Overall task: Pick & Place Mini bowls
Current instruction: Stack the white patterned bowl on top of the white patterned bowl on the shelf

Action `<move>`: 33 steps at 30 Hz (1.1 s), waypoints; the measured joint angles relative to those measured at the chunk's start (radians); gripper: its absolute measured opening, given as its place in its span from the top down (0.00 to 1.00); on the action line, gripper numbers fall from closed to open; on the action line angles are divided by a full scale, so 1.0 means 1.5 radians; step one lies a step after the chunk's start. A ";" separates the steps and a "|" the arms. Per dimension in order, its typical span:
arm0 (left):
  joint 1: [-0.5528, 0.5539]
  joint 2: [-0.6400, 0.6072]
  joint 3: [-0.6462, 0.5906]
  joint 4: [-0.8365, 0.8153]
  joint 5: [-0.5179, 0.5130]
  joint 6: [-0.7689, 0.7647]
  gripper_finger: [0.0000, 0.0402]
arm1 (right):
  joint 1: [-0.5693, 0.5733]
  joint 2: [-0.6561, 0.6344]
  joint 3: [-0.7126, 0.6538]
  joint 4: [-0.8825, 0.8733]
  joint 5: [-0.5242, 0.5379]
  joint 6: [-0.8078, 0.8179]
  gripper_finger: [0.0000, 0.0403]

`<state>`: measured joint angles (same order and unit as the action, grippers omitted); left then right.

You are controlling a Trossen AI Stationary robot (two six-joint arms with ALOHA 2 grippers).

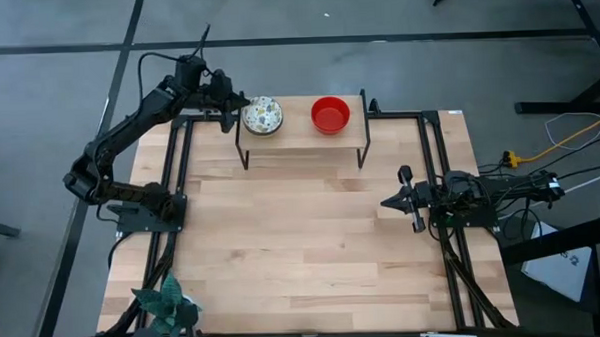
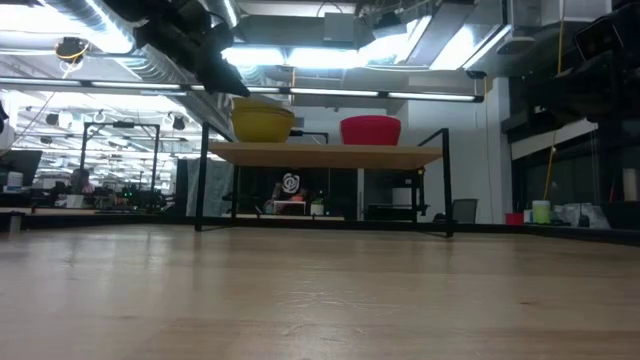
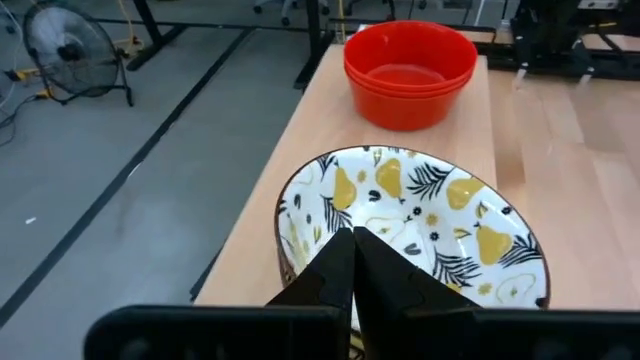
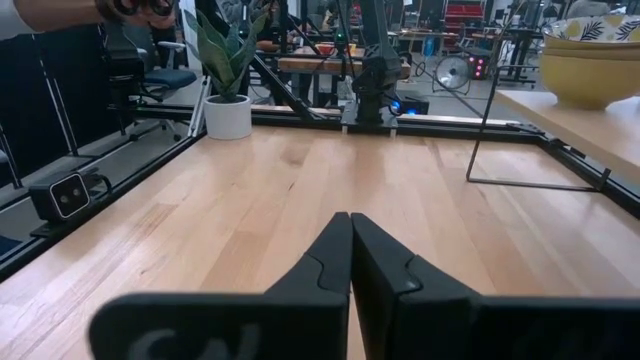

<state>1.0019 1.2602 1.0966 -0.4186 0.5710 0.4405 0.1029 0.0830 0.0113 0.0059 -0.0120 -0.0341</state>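
From above, a wooden table [image 1: 302, 238] carries a small raised shelf [image 1: 301, 138] at its far edge. On the shelf sit a stack of patterned bowls [image 1: 262, 115] to the left and a stack of red bowls [image 1: 330, 114] to the right, apart from each other. The left gripper [image 1: 234, 109] is at the far-left rim of the patterned bowls, its fingers pressed together. The right gripper [image 1: 389, 201] waits over the right side of the table, well apart from the shelf, jaws closed on nothing. A teal-green leafy plant [image 1: 168, 305] stands at the near-left corner.

At table height, the shelf [image 2: 325, 155] holds the yellow-sided patterned stack [image 2: 263, 122] and the red stack [image 2: 370, 130]; the left gripper [image 2: 232, 80] hangs just above the yellow rim.

The left wrist camera shows closed fingers [image 3: 355, 285] over the pear-and-leaf patterned bowl [image 3: 440, 225], with the red bowls [image 3: 410, 72] beyond.

The right wrist camera shows shut fingers [image 4: 350, 275] above bare wood, a potted plant [image 4: 228, 95] far off, and a person's hand [image 4: 95, 10] beyond the table. No writing is legible anywhere.
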 joint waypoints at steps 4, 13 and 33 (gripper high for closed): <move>0.001 0.000 0.000 0.000 -0.008 -0.001 1.00 | 0.000 0.000 0.000 0.000 0.000 0.000 0.99; 0.001 0.001 0.000 -0.003 -0.013 -0.006 1.00 | 0.000 0.000 0.000 0.000 0.000 0.000 0.99; 0.001 0.001 0.000 -0.053 -0.049 0.012 1.00 | 0.000 0.000 0.000 0.000 0.000 -0.001 0.99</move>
<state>1.0034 1.2610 1.0962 -0.4984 0.4968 0.4583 0.1030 0.0830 0.0113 0.0061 -0.0116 -0.0349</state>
